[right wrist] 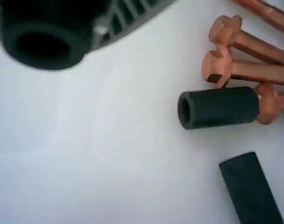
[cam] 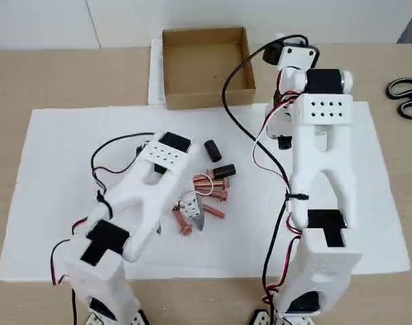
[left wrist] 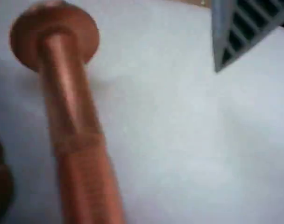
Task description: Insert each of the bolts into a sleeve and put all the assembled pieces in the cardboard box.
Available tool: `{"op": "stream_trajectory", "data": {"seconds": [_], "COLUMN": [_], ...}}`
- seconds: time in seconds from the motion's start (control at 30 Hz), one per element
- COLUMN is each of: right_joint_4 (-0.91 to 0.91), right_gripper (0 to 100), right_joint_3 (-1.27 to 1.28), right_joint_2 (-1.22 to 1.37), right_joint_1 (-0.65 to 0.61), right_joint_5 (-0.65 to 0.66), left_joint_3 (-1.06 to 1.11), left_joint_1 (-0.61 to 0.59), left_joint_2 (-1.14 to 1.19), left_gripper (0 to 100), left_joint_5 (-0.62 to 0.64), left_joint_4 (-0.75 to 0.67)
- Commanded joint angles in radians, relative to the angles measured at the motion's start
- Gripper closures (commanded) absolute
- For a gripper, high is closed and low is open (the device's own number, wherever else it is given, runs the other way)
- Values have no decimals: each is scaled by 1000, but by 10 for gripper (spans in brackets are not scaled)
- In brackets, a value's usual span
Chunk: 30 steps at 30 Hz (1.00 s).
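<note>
My right claw (cam: 284,140) is closed on a black sleeve (right wrist: 41,43) over the white sheet (cam: 57,169), near the cardboard box (cam: 209,100). My left claw (cam: 192,211) sits low among the copper bolts (cam: 209,184). I cannot tell how far it is open.

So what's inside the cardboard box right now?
Only bare brown floor shows inside the cardboard box; no pieces lie in it. A black cable crosses its near right corner, and the near wall may hide a thin strip of floor.
</note>
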Motion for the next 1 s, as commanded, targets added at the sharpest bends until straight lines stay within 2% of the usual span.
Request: {"op": "stream_trajectory", "data": {"seconds": [0.0, 0.2, 0.43, 0.5, 0.6, 0.97], "right_joint_4": [8, 8, 5, 1, -4, -2], "right_gripper": [995, 995, 995, 995, 995, 995], "right_joint_3": [-6, -6, -6, -6, -6, -6], "right_joint_2": [-70, -70, -65, -65, -65, -65], "right_joint_1": [4, 4, 2, 2, 2, 2], "right_joint_5": [0, 0, 0, -2, -2, -2], "left_joint_3": [-5, -53, -74, -77, -77, -77], "left_joint_1": [0, -18, -101, -115, -112, -107], "left_joint_2": [3, 3, 11, 11, 11, 12], "left_gripper": [683, 683, 683, 683, 683, 685], "left_joint_5": [0, 0, 0, -34, -84, -84], "left_joint_4": [-2, -2, 3, 2, 0, -2]}}
